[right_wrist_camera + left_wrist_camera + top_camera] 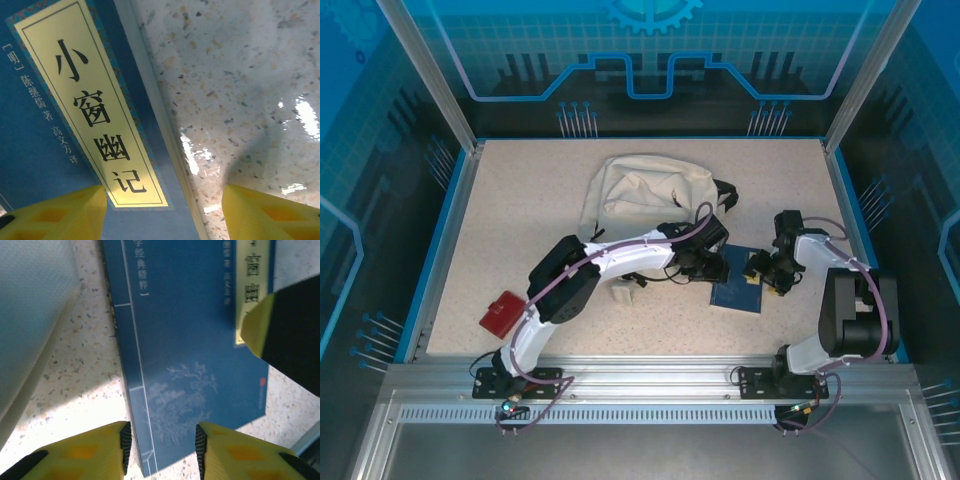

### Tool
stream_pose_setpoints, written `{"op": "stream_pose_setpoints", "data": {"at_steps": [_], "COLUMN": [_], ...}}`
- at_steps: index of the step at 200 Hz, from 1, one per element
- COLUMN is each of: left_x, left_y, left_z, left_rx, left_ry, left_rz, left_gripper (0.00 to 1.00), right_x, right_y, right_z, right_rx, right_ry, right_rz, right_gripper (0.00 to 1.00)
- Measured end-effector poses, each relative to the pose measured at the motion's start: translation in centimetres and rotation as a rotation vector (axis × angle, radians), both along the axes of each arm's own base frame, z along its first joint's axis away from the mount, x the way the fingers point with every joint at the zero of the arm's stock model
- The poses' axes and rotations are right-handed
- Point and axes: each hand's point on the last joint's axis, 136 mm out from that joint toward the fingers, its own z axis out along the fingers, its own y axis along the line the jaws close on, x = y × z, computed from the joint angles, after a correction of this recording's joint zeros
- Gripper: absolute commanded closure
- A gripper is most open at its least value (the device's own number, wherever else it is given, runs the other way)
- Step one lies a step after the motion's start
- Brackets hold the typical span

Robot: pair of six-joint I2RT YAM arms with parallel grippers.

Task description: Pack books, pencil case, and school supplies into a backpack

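1. From where I stand, the dark blue book (736, 293) lies flat on the speckled table (520, 220), in front of the cream backpack (645, 190), with a gripper at each side.
2. Its cover has a yellow title strip (95, 110) reading 小窗幽记. Smaller print beside it reads [明] 陈继儒 著 and 高文方 译.
3. Along a thin white line near the other long edge I can read 学经典精粹. A pale tree drawing sits lower on the cover.
4. The left gripper (160, 442) has its yellow fingers partly apart, astride that lined edge. One finger is over the table and one over the cover, with nothing clamped.
5. The right gripper (162, 200) is spread wide across the page edge by the title strip, grasping nothing.
6. A flat red case (502, 312) lies well apart, near the table's front left.
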Motion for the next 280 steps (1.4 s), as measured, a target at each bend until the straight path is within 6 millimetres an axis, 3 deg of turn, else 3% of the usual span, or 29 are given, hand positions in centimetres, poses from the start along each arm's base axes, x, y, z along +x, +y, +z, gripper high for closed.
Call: {"op": "stream_pose_setpoints", "data": {"at_steps": [50,77,128,156,205,280], "left_x": [0.6,0.7,0.9,1.1,1.1,1.2], "left_y": [-0.7,-0.6,0.1,0.4,0.3,0.2], "left_z": [-2.5,-3.2,-3.4,-3.4,-3.3,-3.2], "left_rx": [0.035,0.060,0.088,0.099,0.097,0.099], "left_ry": [0.025,0.036,0.048,0.052,0.041,0.028], "left_rz": [-0.001,0.002,0.013,0.019,0.002,-0.022], "left_gripper": [0.66,0.76,0.78,0.78,0.78,0.73], "right_x": [0.0,0.0,-0.2,-0.5,1.5,1.4], "right_y": [0.3,0.4,1.7,2.1,3.8,3.9], "right_z": [-0.6,-0.5,-0.3,1.0,6.3,6.0], "right_rx": [-0.006,-0.010,-0.012,-0.027,0.028,0.037], "right_ry": [0.020,0.024,0.025,0.026,-0.139,-0.119], "right_rz": [0.025,0.031,0.093,0.121,0.139,0.128], "right_gripper": [0.41,0.44,0.56,0.60,0.74,1.00]}}
